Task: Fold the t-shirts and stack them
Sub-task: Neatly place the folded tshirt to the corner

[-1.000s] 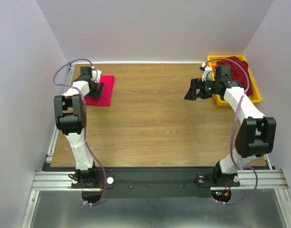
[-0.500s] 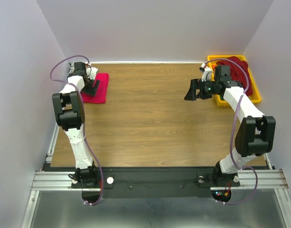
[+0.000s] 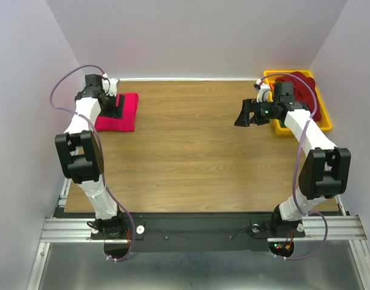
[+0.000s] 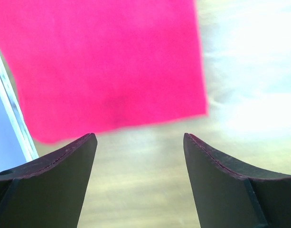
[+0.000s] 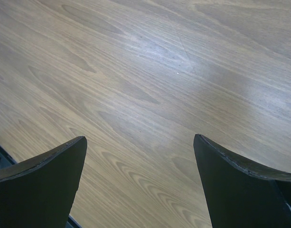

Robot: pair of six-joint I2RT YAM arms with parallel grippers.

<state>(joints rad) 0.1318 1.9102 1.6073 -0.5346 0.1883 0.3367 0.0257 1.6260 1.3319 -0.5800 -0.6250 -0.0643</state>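
Left tool (image 4: pixel 138 136) spread near crimson-pink t-shirt (image 4: pixel 107 61), right tool (image 5: pixel 140 137) spread above table (image 5: pixel 136 71)

Left wrist view: crimson-pink shirt (image 4: pixel 107 66) cut off by top edge and upper left corner; soft focus, no seams or weave legible. Desk (image 4: pixel 150 190) washed out to white at right, grain lost there. Left hand (image 4: pixel 138 137): only the two finger ends in frame, the rest below bottom edge.

Right wrist view: right hand (image 5: pixel 140 140) cropped the same way, by bottom edge and both lower corners.

Top view: left part of crimson-pink shirt covered by left hand and wrist; fold layers too small to count. Maroon shirt (image 3: pixel 302 84) partly behind right arm; near-left part of yellow tray (image 3: pixel 325 121) masked too. Cannot tell number of garments in tray.
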